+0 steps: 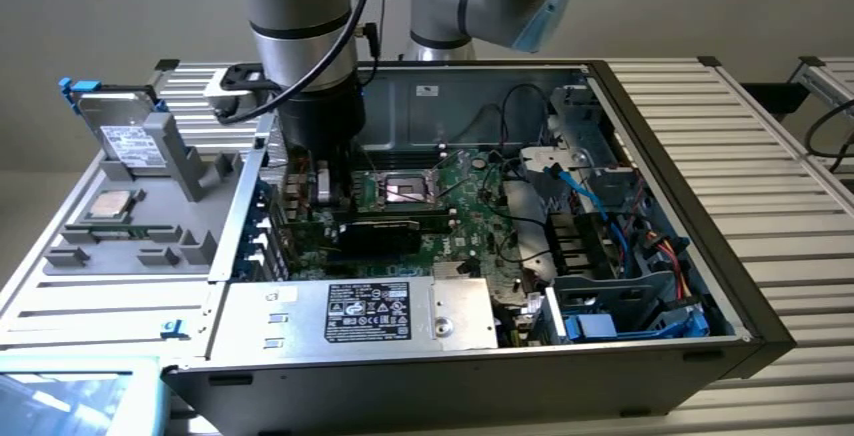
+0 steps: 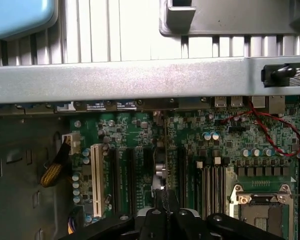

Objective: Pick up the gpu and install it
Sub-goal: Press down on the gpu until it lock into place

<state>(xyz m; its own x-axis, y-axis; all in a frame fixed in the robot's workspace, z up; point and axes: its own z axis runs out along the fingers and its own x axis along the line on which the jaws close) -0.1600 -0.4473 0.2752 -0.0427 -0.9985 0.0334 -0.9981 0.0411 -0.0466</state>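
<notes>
The gpu (image 1: 390,233) stands on edge over the green motherboard (image 1: 461,191) inside the open computer case, its black shroud facing the exterior view. My gripper (image 1: 324,191) reaches down into the case at the gpu's end nearer the exterior view's left. In the wrist view the gpu (image 2: 163,165) shows edge-on as a thin strip among the black expansion slots, running away from my gripper (image 2: 166,210). The fingers are shut on its near edge.
A white slot (image 2: 96,175) and black slots flank the card. The CPU socket (image 1: 404,191) lies just beyond it, cables and drive cages (image 1: 601,256) at the exterior view's right. The power supply (image 1: 387,311) sits in front. A grey fixture (image 1: 134,226) with a hard drive (image 1: 131,146) stands outside the case.
</notes>
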